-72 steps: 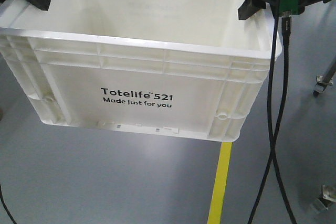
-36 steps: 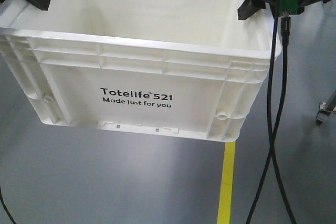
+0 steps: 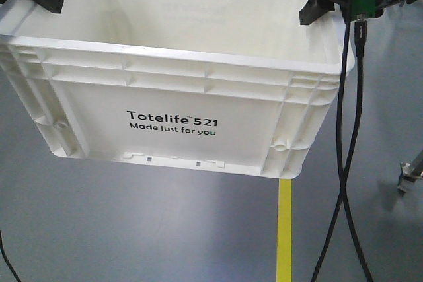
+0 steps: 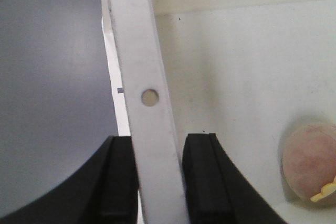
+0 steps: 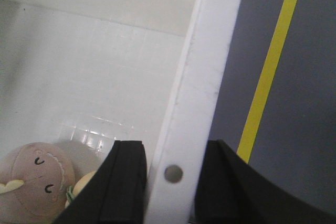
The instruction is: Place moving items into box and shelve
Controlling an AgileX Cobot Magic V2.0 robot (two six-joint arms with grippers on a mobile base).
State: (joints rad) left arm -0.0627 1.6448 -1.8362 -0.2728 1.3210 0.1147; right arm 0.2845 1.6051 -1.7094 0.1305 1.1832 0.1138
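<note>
The left gripper [image 4: 160, 141] is clamped on the left-hand rim of the box [image 3: 198, 97]. One black finger [image 4: 119, 179] sits on the outer face of the rim and the other on the inner face, both touching it. A small round hole [image 4: 150, 97] in the rim lies just ahead of the fingertips.

The right gripper [image 5: 173, 148] grips the opposite rim in the same way, with the white edge pinched between its two black pads. A similar hole in that rim lies between the pads.

The box hangs between the two grippers with its printed side facing the front camera. Its base appears to be off the grey floor [image 3: 132, 229].

A round pink plush toy [image 5: 37, 179] with a stitched face lies on the bottom of the box, below and inward of the right gripper. It lies well to the inner side of the left gripper.

A yellow floor line [image 3: 285, 229] runs on the outer side of the right gripper, below the box's corner. Two black cables [image 3: 350, 130] hang down from the right gripper, just beside the box.
</note>
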